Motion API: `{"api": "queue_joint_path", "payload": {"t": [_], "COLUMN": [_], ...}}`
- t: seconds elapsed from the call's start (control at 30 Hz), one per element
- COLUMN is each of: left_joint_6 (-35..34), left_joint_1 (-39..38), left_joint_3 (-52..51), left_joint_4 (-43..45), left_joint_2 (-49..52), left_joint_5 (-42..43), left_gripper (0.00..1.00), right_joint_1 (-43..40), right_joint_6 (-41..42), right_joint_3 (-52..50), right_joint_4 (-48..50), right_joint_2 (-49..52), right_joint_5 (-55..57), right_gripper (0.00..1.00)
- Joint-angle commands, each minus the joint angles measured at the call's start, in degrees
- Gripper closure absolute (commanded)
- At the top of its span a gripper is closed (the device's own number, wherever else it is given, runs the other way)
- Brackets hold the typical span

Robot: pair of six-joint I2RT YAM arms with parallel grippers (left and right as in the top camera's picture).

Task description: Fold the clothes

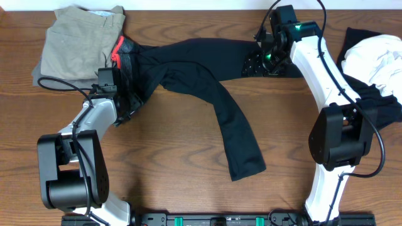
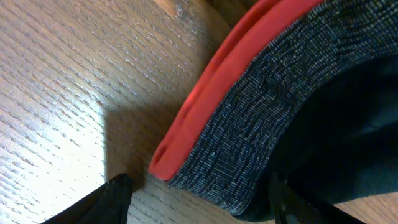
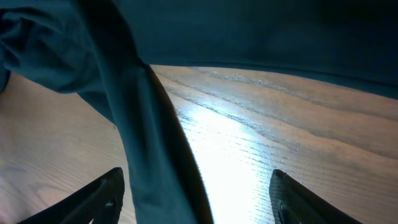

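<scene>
Long black trousers [image 1: 207, 81] lie spread over the wooden table, with the red-orange waistband [image 1: 117, 51] at the left. One leg runs right, the other bends down toward the front. My left gripper [image 1: 125, 103] sits low at the waist end. In the left wrist view its jaws [image 2: 198, 186] stand apart, and the corner of the waistband [image 2: 205, 93] and its grey knit band lie between them. My right gripper [image 1: 259, 59] is above the far leg, short of its end. It is open [image 3: 198, 177], and the dark cloth [image 3: 155, 143] lies on the table below the fingers without being pinched.
A folded khaki garment [image 1: 78, 37] lies at the back left, touching the waistband. At the right edge a white garment [image 1: 383, 53] lies on black cloth [image 1: 358, 37]. Bare wood [image 1: 176, 150] shows at the front centre.
</scene>
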Motion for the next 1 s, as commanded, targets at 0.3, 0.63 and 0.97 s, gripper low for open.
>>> {"api": "queue_joint_path", "payload": {"t": [0.3, 0.63, 0.97], "left_joint_6": [0.20, 0.15, 0.15], "left_joint_1": [0.22, 4.13, 6.86], "left_joint_3": [-0.63, -0.61, -0.61], "left_joint_4": [2.49, 1.29, 1.33], "left_joint_2": [2.16, 2.12, 2.12], "left_joint_5": [-2.64, -2.60, -2.38], "left_gripper": [0.85, 0.94, 0.94], "right_joint_1": [2.56, 9.16, 21.94], "right_joint_6": [-1.22, -3.37, 3.96], "right_joint_3": [-0.35, -0.42, -4.87], "right_joint_4": [-4.70, -14.32, -14.60], "right_joint_2": [-0.39, -3.08, -3.08], "right_joint_5": [0.33, 2.32, 14.97], "right_gripper": [0.42, 0.43, 0.47]}}
